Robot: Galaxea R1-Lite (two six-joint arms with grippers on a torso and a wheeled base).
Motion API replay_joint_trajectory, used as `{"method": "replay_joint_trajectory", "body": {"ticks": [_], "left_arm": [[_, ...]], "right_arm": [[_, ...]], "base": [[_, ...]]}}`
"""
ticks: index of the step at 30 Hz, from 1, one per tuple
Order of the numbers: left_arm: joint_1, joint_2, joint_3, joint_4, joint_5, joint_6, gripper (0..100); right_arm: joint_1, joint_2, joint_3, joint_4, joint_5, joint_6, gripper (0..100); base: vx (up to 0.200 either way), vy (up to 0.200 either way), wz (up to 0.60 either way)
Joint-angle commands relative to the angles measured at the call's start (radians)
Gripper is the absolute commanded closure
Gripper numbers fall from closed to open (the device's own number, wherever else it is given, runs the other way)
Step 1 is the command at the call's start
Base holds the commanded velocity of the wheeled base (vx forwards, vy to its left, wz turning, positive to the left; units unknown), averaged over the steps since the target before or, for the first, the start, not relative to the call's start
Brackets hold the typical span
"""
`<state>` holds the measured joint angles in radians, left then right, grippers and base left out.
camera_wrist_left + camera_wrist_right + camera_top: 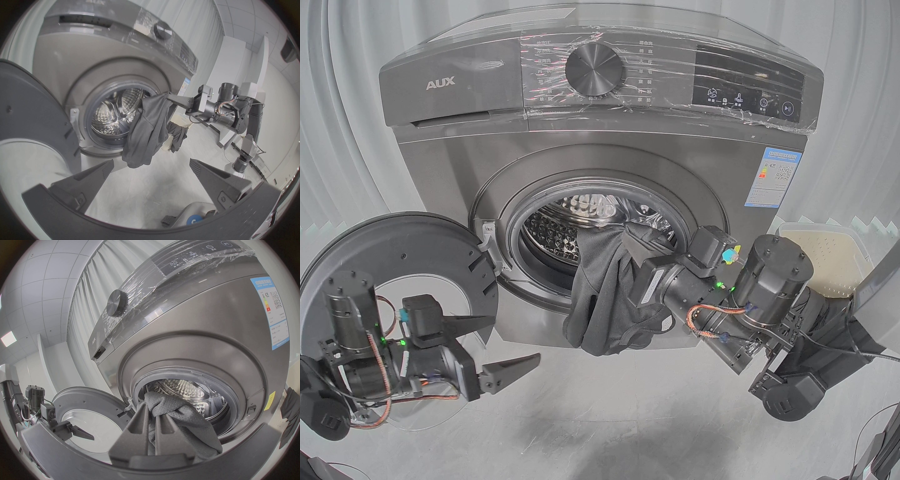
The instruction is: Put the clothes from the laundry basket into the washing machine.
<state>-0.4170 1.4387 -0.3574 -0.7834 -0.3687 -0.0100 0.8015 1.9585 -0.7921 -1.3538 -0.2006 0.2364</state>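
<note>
The grey washing machine (600, 156) stands ahead with its round door (394, 262) swung open to the left. My right gripper (630, 240) is shut on a dark grey garment (603, 294) at the lip of the drum opening (575, 231). The cloth hangs down over the door seal and the machine's front. The same garment (184, 421) bunches between the shut fingers (140, 424), with the steel drum behind it. My left gripper (503, 347) hangs open and empty low at the left, in front of the open door. More dark clothing (831, 340) drapes from the pale laundry basket (831, 256) at the right.
Pale curtains (337, 125) hang behind and beside the machine. The grey floor (600, 412) in front of the machine is bare. The open door (28, 125) stands close to my left gripper (150, 175).
</note>
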Motion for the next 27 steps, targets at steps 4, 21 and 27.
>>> {"method": "replay_joint_trajectory", "body": {"ticks": [4,21,27], "left_arm": [[-0.091,0.229,-0.074,-0.071,0.060,-0.054,0],[-0.115,0.388,-0.123,-0.112,0.060,-0.159,0],[-0.128,0.466,-0.123,-0.200,0.060,-0.168,0]], "right_arm": [[-0.002,0.049,-0.036,-0.016,-0.008,-0.002,100],[-0.002,0.080,-0.102,-0.018,-0.008,-0.003,100],[-0.001,0.082,-0.099,-0.019,-0.008,-0.002,100]], "base": [[0.000,0.000,0.00],[0.000,0.000,0.00],[0.000,0.000,0.00]]}}
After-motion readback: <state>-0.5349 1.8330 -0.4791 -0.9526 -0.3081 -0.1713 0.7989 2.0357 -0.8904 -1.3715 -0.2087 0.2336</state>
